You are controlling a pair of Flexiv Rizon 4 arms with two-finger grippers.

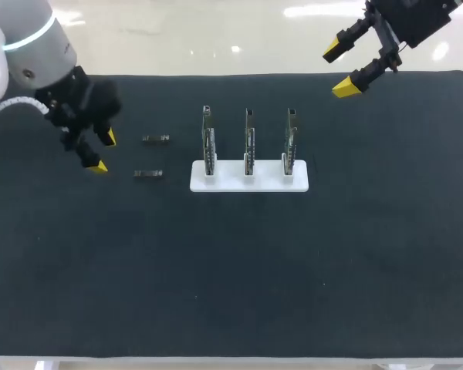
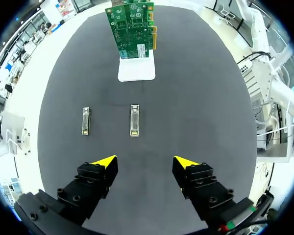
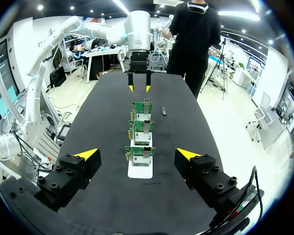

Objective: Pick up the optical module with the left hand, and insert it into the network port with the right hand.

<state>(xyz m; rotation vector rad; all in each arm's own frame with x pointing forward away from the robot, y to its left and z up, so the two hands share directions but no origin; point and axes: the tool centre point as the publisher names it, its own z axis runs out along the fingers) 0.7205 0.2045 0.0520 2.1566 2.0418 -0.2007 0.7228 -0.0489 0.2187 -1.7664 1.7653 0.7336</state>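
Left claw is wide open with nothing in it, hanging over the black mat off the left end of the white stand. Right claw is spread open and empty too, raised behind the stand's right end near the mat's back edge, well apart from everything.

That stand holds three green circuit boards upright in a row.

Now the small stuff: two modules lie flat on the mat between the left claw and the stand, side by side but not touching. Front module lines up with the stand's base. In the left wrist view it's straight ahead of the gap between the fingers, clear of both. Back module sits further back from the stand's left end, roughly ahead of one finger, also untouched. Right wrist view only catches that back one, just beside the far board.
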